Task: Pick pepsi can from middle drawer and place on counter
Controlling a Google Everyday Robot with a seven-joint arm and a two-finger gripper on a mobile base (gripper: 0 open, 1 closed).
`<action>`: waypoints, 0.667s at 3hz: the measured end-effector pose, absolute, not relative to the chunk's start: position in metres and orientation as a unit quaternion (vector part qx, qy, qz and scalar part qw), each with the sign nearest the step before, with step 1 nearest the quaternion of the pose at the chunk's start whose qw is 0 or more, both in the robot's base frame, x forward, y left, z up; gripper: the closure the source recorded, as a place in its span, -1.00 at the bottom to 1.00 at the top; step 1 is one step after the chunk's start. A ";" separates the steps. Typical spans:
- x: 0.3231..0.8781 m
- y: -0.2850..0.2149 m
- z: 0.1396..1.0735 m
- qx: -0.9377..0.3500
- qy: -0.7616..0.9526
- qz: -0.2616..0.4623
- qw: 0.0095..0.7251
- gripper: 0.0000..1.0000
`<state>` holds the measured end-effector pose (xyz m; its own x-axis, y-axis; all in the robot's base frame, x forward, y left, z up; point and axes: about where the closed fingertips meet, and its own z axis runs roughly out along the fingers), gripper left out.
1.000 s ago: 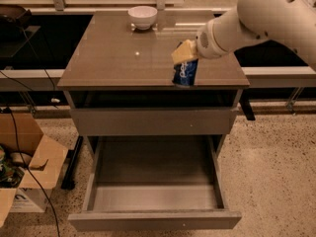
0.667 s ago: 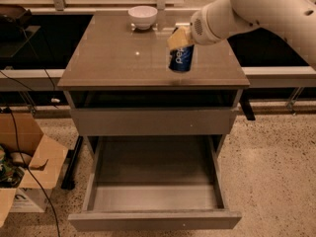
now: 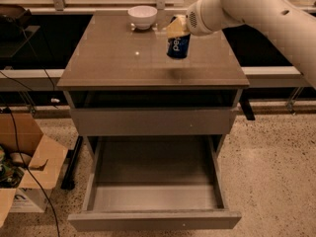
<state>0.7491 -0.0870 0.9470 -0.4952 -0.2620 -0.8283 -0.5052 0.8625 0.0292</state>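
Note:
The blue pepsi can [image 3: 178,46] hangs upright above the middle of the counter [image 3: 113,58], with a shadow on the slab below it. My gripper [image 3: 176,27] is shut on the pepsi can's top, its yellowish fingers [image 3: 174,29] around the upper end. The white arm reaches in from the upper right. The middle drawer [image 3: 155,179] stands pulled out at the bottom, its grey floor bare.
A white bowl [image 3: 142,17] sits at the counter's back edge, left of the can. A closed grey front panel [image 3: 153,121] lies above the open drawer. An open cardboard box [image 3: 24,167] and black cables lie on the speckled floor at the left.
My gripper has carried the pepsi can from the counter's right front toward the middle and back, closer to the white bowl.

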 end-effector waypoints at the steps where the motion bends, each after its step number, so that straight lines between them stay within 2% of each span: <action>1: 0.769 -0.087 0.933 -0.226 0.848 0.120 0.464 0.62; 2: 0.781 -0.088 0.916 -0.225 0.849 0.107 0.467 0.16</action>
<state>0.7813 -0.0881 0.9163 -0.4631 -0.2816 -0.8404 -0.4806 0.8765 -0.0289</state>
